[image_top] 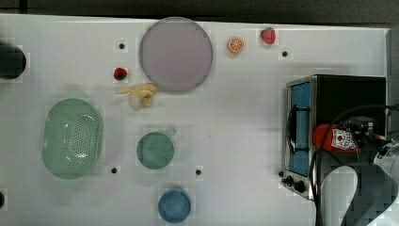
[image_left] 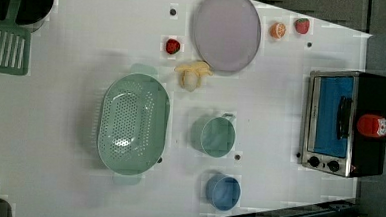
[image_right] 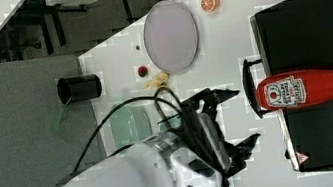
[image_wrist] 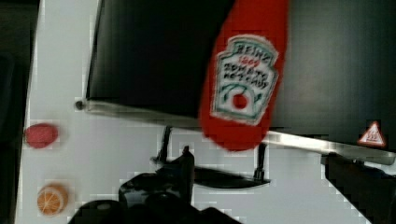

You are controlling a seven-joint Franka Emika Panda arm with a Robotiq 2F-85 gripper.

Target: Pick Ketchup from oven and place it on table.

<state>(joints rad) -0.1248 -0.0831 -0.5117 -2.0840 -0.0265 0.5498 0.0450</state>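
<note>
The small red squeeze ketchup bottle (image_right: 313, 87) with its white cap and white-and-red label lies on its side on the flat top of the boxy black toaster oven (image_right: 315, 24), its base end poking out over the silver-framed front edge above the black door handle (image_right: 250, 89). The black two-fingered gripper (image_right: 241, 115) hangs above the bottle, close to it but not touching, with its fingers spread wide, one on each side of the line of the bottle and nothing between them. In the wrist view the ketchup bottle (image_wrist: 243, 79) runs away from the gripper across the dark oven top, label facing up, and one dark finger (image_wrist: 180, 170) shows just short of the handle. In the top view the bottle (image_top: 335, 138) sits beside the arm's wrist over the oven (image_top: 348, 94), whose blue-tinted glass door (image_top: 301, 127) is closed. Farther from the gripper, on the large white dotted table (image_top: 235, 117), are a round lilac plate (image_top: 175, 54), a teal cup (image_top: 155, 150), a blue cup (image_top: 174, 205), a pale green perforated colander (image_top: 72, 138), a peeled banana (image_top: 139, 93), an orange slice (image_top: 235, 44) and two red strawberries (image_top: 268, 35).
</note>
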